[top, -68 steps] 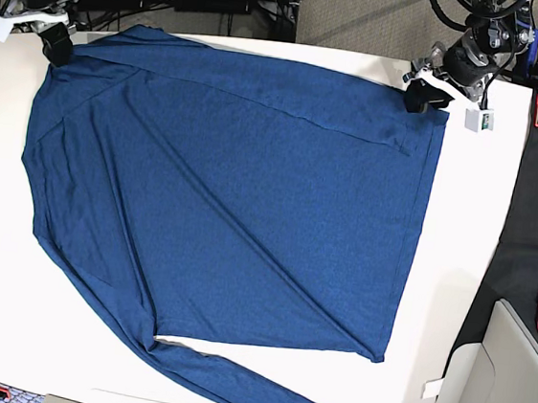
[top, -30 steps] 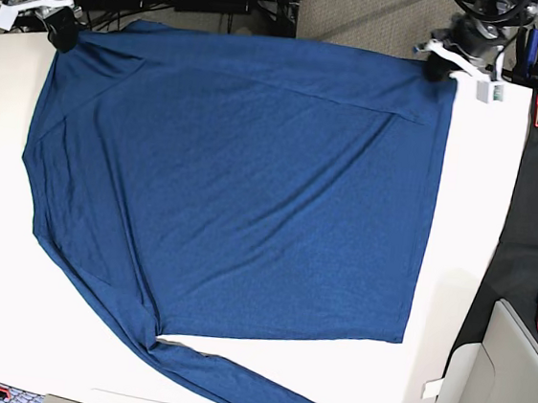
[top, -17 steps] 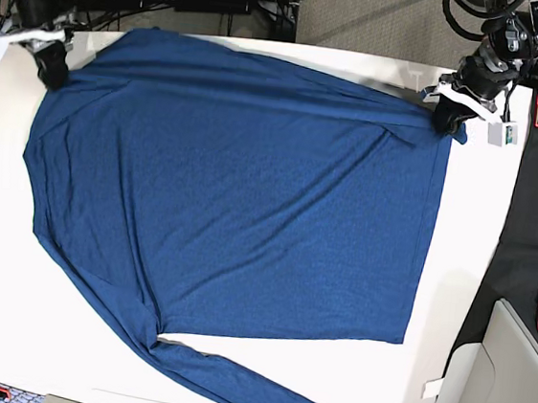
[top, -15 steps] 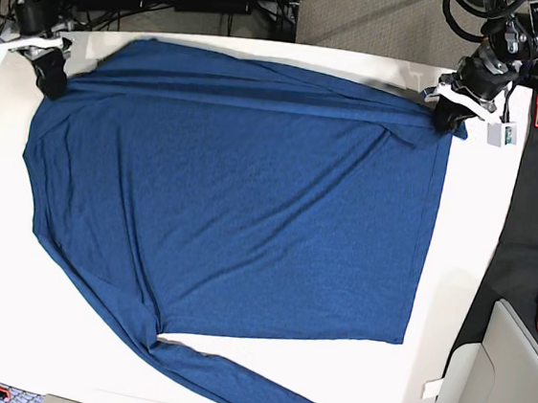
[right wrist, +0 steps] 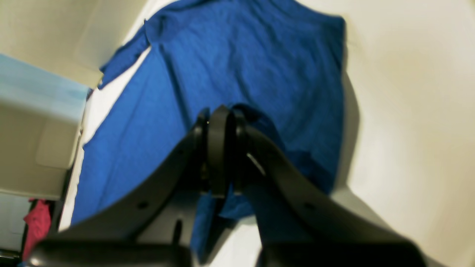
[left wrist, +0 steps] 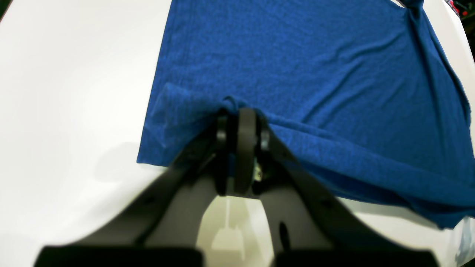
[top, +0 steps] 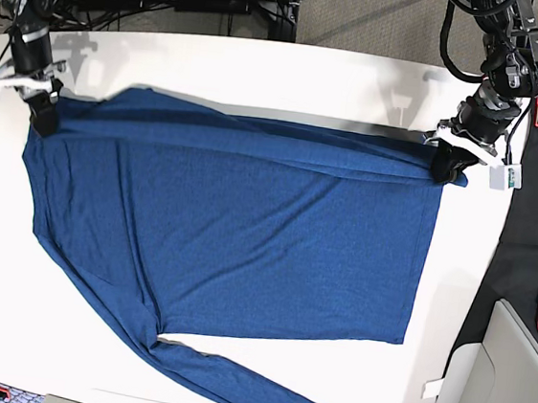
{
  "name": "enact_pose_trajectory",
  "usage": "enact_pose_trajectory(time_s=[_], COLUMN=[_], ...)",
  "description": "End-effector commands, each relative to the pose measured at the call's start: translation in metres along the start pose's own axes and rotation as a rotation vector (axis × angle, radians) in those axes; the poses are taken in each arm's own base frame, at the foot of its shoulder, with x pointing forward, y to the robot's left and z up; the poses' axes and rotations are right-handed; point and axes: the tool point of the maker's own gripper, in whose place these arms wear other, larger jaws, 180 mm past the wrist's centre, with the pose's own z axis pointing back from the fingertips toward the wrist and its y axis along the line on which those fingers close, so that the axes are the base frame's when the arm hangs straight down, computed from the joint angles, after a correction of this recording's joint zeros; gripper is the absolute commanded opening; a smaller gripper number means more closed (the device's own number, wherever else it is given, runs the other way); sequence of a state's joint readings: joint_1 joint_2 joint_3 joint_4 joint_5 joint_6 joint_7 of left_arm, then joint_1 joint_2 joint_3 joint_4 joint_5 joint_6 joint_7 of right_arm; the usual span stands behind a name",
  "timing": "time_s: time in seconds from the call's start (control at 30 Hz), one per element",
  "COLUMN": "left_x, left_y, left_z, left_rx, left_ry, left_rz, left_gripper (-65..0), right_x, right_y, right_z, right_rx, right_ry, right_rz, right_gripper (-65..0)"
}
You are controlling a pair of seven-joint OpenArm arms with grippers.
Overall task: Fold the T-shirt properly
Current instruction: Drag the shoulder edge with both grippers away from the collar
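Both claws have dragged the T-shirt's top edge down-frame; left claw and right claw pinch it. Folding has barely begun.

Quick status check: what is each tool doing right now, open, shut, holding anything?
Left tool: shut on the blue heathered long-sleeved knit T-shirt, gripping its far edge.
Right tool: shut on the same shirt, at the other end of that edge.
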State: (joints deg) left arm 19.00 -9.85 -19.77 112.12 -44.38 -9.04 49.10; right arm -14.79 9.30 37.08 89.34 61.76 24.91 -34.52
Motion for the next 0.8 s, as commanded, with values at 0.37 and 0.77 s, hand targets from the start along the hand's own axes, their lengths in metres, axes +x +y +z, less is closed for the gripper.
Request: enact_pose_trajectory(time_s=[0.37,0.77], left_x=[0.023,0.032], left_y=[0.002,0.004], left_z=[-0.019,-0.032], left_rx=[-0.016,-0.022], left_ry=[-0.056,-0.069], left_rz=[0.029,0.053], left_gripper=[-65.0,-65.0], right_x=[0.020,0.031], right_y=[0.022,0.031], right_z=[-0.047,-0.080], right_rx=[0.097,0.163], right_ry=[-0.047,-0.083], right_rz=[-0.037,-0.083], right_gripper=[-64.7,-64.7])
